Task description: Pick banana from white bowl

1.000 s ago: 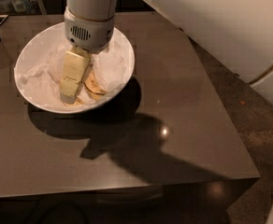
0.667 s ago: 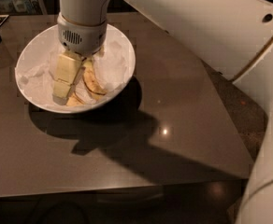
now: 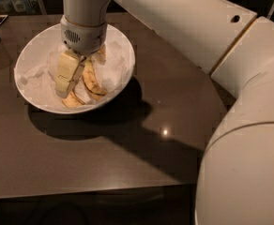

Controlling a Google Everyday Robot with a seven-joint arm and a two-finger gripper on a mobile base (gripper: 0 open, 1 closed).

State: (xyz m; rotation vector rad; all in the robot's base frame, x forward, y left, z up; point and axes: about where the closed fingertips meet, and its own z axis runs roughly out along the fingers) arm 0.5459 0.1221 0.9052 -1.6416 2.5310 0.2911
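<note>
One curved, brown-streaked yellow banana (image 3: 93, 82) lies inside the wide glossy white bowl (image 3: 126, 55), just beside the lowered gripper (image 3: 68, 84); the gripper is open and holds nothing.

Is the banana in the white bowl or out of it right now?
In. The banana lies on the crumpled paper inside the white bowl, below its rim; the gripper is down in the bowl beside it.
</note>
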